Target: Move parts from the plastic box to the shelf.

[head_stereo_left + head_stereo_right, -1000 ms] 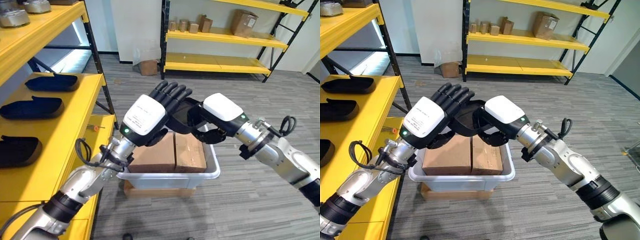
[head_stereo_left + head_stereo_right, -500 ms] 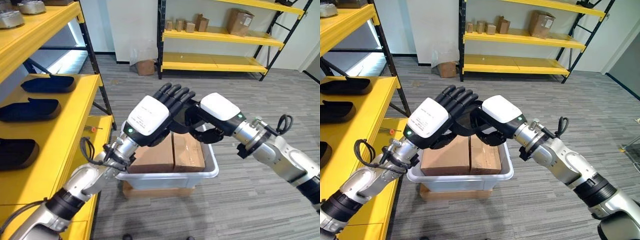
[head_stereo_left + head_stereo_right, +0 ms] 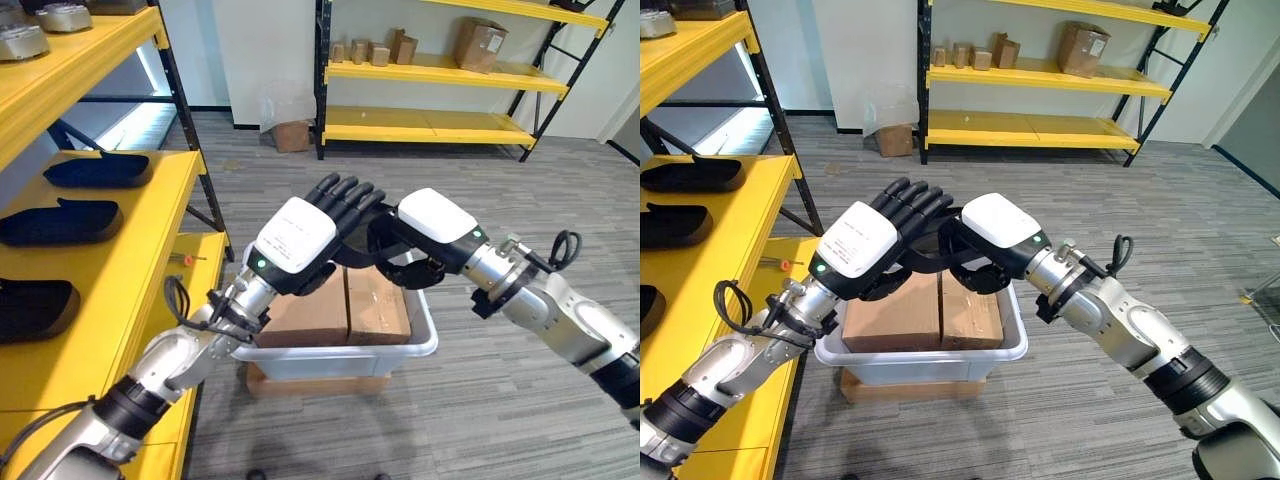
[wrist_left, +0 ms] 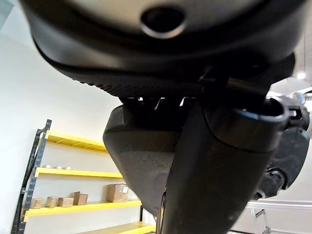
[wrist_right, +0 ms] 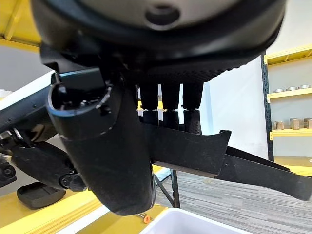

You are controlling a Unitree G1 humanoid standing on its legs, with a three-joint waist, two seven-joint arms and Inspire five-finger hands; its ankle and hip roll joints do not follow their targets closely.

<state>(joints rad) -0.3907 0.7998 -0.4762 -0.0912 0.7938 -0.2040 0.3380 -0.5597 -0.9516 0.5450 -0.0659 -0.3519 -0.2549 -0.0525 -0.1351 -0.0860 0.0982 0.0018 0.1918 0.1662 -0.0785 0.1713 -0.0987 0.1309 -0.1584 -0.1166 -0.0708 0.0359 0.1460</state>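
Two hands, left eye view: the left robot hand [image 3: 300, 236] and the right robot hand [image 3: 432, 225] meet above the plastic box [image 3: 420, 345], the right one holding one black part [image 3: 362, 243], the left one open at it.
Left robot hand, left eye view: fingers [image 3: 345, 196] fairly straight, laid along the far side of the part; white back cover turned up.
Right robot hand, left eye view: just beside the left one, its fingers curled under and round the part's end.
Plastic box, left eye view: white, directly below both robot hands, on the floor on a flat cardboard piece [image 3: 300, 382]; two brown cartons [image 3: 345, 305] lie side by side inside it.
Shelf, left eye view: the yellow shelf [image 3: 150, 215] stands to the left of the left robot hand; three black parts [image 3: 62, 218] like the held one lie in a row on its middle level, well apart from the hands.
Back of the room, right eye view: a second yellow rack [image 3: 1040, 70] beyond both robot hands carries small boxes [image 3: 970, 52] and a bigger carton [image 3: 1085, 47]; another carton [image 3: 895, 138] sits on the floor near it.
Left wrist view: the left robot hand's thumb [image 4: 219, 170] and the black part [image 4: 141, 161] lie close together; whether the thumb presses on the part cannot be told.
Right wrist view: the right robot hand's fingers [image 5: 168, 105] come down onto the part [image 5: 204, 151], with the thumb [image 5: 102, 151] in front of it, so the part is pinched; the part's long end reaches away from the palm, and the white box rim [image 5: 180, 226] is below.
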